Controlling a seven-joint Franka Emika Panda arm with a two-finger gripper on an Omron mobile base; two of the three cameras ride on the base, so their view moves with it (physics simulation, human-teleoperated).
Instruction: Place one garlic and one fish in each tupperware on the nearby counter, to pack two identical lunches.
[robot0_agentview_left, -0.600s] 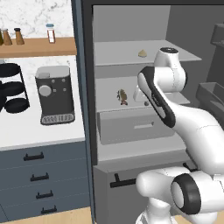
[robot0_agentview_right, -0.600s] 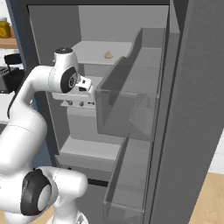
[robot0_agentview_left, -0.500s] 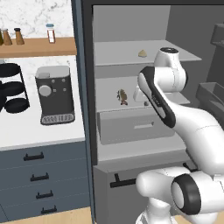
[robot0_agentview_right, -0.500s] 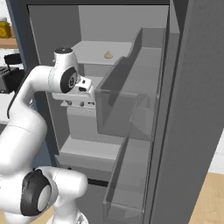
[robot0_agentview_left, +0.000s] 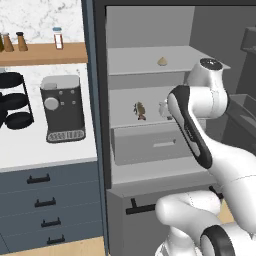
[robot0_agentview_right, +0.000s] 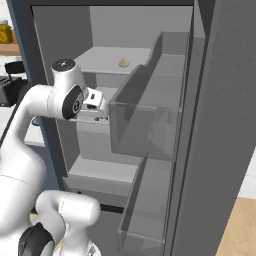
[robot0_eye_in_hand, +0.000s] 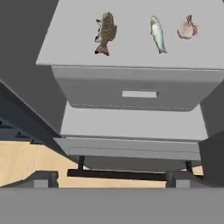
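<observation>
While the jaws stand wide above the fridge shelf (robot0_eye_in_hand: 131, 57), the arm should drop squarely over the slim fish; grip mid-body, clear of the brown fish.

Your arm (robot0_agentview_left: 200, 130) rises from the lower right of the left base view, elbow bent at centre right, wrist pointing left, jaws spread wide and empty.
</observation>
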